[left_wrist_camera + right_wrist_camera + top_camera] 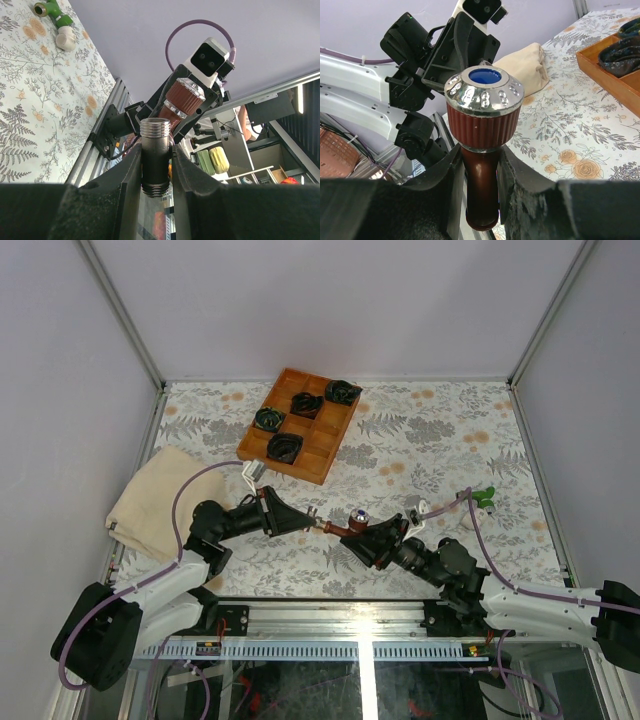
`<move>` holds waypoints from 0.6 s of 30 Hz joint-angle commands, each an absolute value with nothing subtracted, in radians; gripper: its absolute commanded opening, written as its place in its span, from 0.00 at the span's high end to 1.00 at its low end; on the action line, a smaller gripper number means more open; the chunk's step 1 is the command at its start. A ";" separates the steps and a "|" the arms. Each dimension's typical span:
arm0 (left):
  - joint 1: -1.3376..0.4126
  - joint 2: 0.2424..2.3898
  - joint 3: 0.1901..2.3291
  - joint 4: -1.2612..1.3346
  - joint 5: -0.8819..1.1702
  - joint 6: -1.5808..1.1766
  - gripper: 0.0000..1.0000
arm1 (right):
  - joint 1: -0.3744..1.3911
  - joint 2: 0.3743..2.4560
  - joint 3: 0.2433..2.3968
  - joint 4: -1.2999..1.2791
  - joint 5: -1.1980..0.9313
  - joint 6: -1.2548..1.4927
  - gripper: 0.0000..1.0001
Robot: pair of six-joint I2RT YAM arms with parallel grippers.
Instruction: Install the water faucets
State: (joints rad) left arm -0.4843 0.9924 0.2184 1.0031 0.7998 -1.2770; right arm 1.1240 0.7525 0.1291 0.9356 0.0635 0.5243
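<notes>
Squeezing a silver threaded pipe fitting at the end of the red-brown faucet (482,125), the left gripper (156,170) faces the right gripper (481,190), which pinches the faucet under the shiny knob. The green faucet (484,496) lies on the flowery table (420,440), far right.

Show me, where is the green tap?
The green tap lies on the flowery table, far on the right in the top view, right beside a small white piece.
</notes>
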 commanded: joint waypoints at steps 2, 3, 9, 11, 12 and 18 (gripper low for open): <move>-0.503 0.983 0.255 1.032 0.818 -1.255 1.00 | 1.131 0.736 0.126 1.047 0.082 0.530 1.00; -0.504 0.983 0.254 1.032 0.818 -1.255 1.00 | 1.130 0.734 0.126 1.044 0.081 0.530 1.00; -0.509 0.986 0.257 1.032 0.823 -1.251 1.00 | 1.130 0.732 0.126 1.042 0.084 0.531 1.00; -0.511 0.989 0.260 1.034 0.824 -1.251 1.00 | 1.131 0.735 0.124 1.044 0.086 0.531 1.00; -0.512 0.988 0.259 1.034 0.825 -1.250 1.00 | 1.131 0.735 0.123 1.045 0.088 0.529 1.00; -0.517 0.988 0.262 1.034 0.826 -1.250 1.00 | 1.130 0.725 0.114 1.043 0.115 0.530 1.00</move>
State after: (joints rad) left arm -0.4999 0.9924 0.2195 0.9974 0.8001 -1.2663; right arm 1.1240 0.7433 0.1146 0.9546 0.0704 0.5297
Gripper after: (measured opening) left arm 0.243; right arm 0.341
